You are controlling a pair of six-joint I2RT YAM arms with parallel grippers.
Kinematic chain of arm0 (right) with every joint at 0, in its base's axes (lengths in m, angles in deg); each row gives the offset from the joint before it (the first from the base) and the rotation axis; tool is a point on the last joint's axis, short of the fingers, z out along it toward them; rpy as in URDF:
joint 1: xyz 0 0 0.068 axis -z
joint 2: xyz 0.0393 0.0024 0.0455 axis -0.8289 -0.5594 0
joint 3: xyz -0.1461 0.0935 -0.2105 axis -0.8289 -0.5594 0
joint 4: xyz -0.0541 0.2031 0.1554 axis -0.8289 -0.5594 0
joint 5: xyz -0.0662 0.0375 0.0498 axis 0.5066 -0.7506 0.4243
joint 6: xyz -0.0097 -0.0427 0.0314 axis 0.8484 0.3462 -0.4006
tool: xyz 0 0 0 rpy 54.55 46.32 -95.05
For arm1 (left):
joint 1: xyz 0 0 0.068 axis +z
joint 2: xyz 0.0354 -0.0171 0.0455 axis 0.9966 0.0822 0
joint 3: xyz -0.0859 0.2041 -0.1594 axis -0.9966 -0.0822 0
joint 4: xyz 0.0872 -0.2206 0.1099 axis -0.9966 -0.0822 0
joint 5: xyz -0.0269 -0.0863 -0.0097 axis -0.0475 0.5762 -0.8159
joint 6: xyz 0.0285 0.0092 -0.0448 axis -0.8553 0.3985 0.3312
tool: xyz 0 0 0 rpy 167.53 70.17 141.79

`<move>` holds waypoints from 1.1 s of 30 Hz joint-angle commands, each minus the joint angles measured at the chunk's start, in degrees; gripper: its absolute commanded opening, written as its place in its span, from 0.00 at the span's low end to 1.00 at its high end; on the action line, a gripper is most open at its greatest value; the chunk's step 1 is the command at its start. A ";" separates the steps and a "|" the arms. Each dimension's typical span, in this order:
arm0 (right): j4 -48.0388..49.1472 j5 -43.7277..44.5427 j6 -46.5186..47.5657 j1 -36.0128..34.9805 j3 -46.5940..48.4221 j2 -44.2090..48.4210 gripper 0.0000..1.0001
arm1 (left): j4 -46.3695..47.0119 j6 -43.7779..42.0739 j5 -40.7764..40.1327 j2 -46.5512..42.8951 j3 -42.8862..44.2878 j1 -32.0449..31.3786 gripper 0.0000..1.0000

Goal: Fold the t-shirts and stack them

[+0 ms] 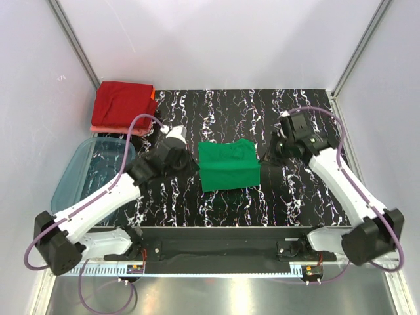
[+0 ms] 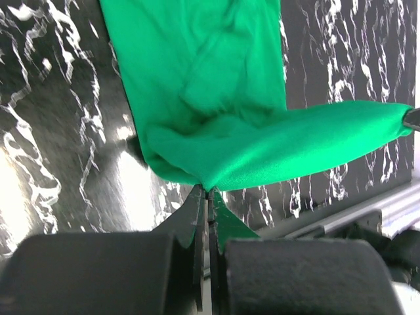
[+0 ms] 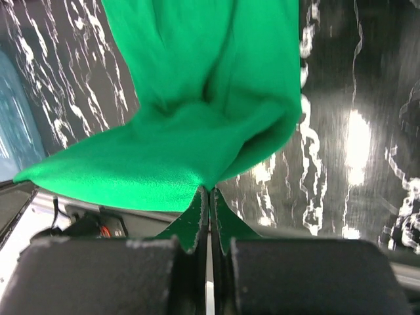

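Shirt: the green shirt (image 1: 228, 167) lies mid-table (image 1: 295, 105), folded to a rough rectangle with its long axis running left to right.
Left hand: the left gripper (image 1: 197, 170) is at the shirt's left end. In its wrist view the fingers (image 2: 200, 216) are pressed together with a peak of green cloth pinched between them.
Right hand: the right gripper (image 1: 262, 164) is at the shirt's right end. Its fingers (image 3: 197, 220) are likewise closed tight on a pinch of cloth.
Span: both wrist views show a band of cloth raised off the table and running sideways from the pinch toward the other hand. The rest of the shirt trails away flat on the table.
Key relation: the shirt sits squarely between the two hands, one end in each, and neither arm is clearly nearer.
Stack: the dark red shirts (image 1: 123, 104) are piled in the far left corner, with a pink shirt (image 1: 105, 128) showing beneath them. They are well apart from the green one.
Tub: the blue tub (image 1: 65, 178) sits at the left edge, near side of the stack.
Judgement: the held edge likely has to travel across the short axis, with both hands moving evenly. The stack lies far-left of the shirt, on the left arm's side.
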 commanded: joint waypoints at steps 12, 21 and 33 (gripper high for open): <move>7.69 -3.27 8.83 9.10 16.95 -22.94 0.00 | 1.91 -10.75 10.96 20.66 15.57 15.49 0.00; 7.78 -4.85 10.06 10.60 31.27 -39.72 0.00 | 2.26 -12.69 16.14 37.88 27.25 21.91 0.00; 2.93 -8.90 14.37 11.30 50.66 -54.35 0.95 | 1.36 -15.59 14.83 50.49 38.80 27.28 0.84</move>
